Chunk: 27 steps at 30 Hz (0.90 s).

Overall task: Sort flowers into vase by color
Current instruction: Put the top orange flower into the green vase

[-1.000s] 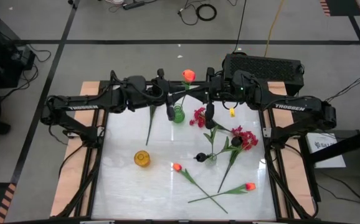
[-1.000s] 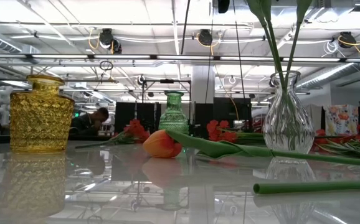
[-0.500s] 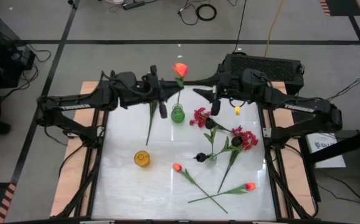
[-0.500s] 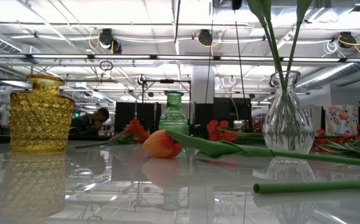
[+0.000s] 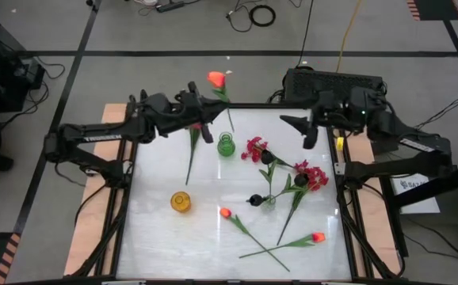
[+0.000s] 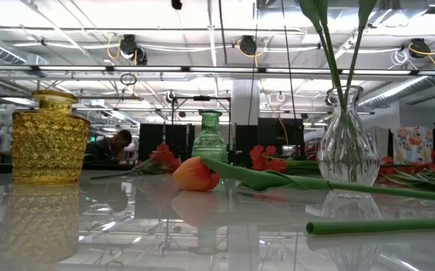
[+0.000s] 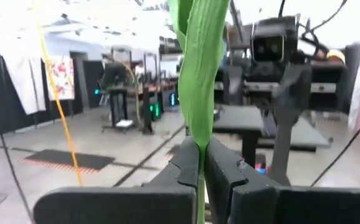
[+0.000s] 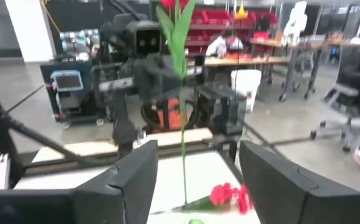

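Orange-red tulip bud (image 5: 216, 78) held high on its long green stem over the far edge of the table (image 5: 158, 237), stem hanging down toward the green vase (image 5: 226, 146); left gripper (image 5: 206, 132) clamped on the stem partway up, dark fingers (image 7: 183, 167) pressed tight against the leaf in the left wrist view; gripped well above the bottom, probably so the cut end can be steered into the narrow mouth; stem end near the vase, not yet inside as far as can be told from above. Right gripper (image 5: 308, 131) spread wide and empty, pulled off toward the right side of the table, well apart from the flower; likely standing clear so the left arm has the vase to itself; held tulip and the left arm visible straight ahead between its parted fingers (image 8: 136, 180).

Yellow vase (image 5: 181, 202) alone near the left middle of the table, nothing in it; clear vase (image 6: 345, 147) near the centre already holding green stems, black blooms (image 5: 255, 200) beside it from above; whether those blooms belong to the stems in it cannot be told. Crimson-pink sprays (image 5: 311, 176) lying on the table on the right half, two more orange-red tulips (image 5: 225, 212) lying crossed toward the near edge, one loose green-stemmed flower (image 5: 192, 150) lying just left of the green vase. Sorting judged early; most flowers not yet in a vase.
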Tool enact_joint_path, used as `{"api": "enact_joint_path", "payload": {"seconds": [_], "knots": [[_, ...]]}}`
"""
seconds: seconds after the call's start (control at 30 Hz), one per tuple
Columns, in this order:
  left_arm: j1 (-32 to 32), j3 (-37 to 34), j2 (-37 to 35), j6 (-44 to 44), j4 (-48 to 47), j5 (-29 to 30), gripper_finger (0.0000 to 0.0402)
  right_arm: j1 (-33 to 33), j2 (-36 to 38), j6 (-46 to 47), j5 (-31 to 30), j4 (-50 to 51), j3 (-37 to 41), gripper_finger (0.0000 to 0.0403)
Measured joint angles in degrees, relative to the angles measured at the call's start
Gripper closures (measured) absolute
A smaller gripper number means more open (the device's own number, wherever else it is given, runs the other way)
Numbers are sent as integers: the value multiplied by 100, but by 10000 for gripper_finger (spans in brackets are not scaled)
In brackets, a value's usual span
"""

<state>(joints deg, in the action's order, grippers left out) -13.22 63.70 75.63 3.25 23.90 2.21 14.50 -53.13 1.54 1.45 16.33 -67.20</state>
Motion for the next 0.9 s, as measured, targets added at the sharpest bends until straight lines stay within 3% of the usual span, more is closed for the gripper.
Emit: {"api": "enact_joint_path", "payload": {"seconds": [0.43,0.9], "knots": [[-698,-1722,2,-897,2266,-484,393,-333,140,137,-17,678,7,191],[-777,-2529,9,-995,2705,-361,393,-337,70,138,-153,674,9,191]]}}
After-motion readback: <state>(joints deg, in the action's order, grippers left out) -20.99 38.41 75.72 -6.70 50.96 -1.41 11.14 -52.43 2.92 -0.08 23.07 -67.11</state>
